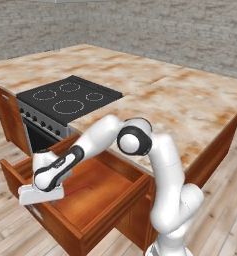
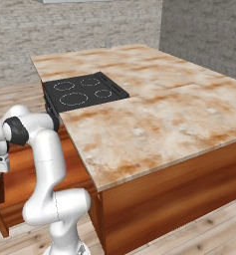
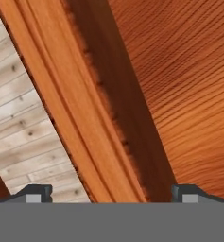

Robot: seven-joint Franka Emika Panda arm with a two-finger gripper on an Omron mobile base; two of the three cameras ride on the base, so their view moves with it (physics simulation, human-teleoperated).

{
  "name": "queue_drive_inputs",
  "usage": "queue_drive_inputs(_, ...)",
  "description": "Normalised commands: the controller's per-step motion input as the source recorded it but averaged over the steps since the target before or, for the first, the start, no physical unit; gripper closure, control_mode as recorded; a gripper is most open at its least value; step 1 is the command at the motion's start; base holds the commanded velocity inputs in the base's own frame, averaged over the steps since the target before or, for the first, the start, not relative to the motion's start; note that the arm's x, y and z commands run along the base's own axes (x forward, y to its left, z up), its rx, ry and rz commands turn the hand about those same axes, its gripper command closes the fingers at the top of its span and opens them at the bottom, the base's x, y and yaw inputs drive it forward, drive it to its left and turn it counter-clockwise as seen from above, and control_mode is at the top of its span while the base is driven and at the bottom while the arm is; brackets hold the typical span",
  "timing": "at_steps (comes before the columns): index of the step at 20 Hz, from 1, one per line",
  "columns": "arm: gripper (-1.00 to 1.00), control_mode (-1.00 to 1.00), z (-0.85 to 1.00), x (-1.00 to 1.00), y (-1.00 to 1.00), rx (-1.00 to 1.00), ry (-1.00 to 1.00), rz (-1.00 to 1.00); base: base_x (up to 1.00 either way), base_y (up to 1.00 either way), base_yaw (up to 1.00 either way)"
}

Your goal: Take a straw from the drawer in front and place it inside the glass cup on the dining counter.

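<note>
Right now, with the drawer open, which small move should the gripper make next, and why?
Probably shift outward a little more and rise off the drawer's front wall. The open gripper straddles the drawer's front wall, holding nothing, and the thin red straw lies further in.

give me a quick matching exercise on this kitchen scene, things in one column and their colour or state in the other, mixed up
Things:
1. drawer
2. cooktop
3. dining counter
4. straw

Descriptions:
A. black glass with ring marks
B. thin red stick lying on the wooden floor of a box
C. pulled open, reddish-brown wood
D. cream stone mottled with rust-brown

Pairs: 1-C, 2-A, 3-D, 4-B

The pincer hangs over the drawer's front wall, its tips set wide apart.
</note>
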Motion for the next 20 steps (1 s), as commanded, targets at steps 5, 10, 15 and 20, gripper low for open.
queue_drive_inputs(5, -1.0, -1.0, 0.0, 0.0, 0.08, 0.0, 0.02, 0.0, 0.0, 0.0, 0.0)
queue_drive_inputs(10, -1.0, -1.0, 0.0, -0.06, 0.0, 0.0, 0.0, 0.0, 0.0, 0.0, 0.0)
queue_drive_inputs(15, -1.0, -1.0, 0.24, -0.1, -0.04, 0.0, 0.0, 0.0, 0.0, 0.0, 0.0)
queue_drive_inputs(20, -1.0, -1.0, 0.49, -0.12, -0.2, 0.0, 0.0, 0.0, 0.0, 0.0, 0.0)
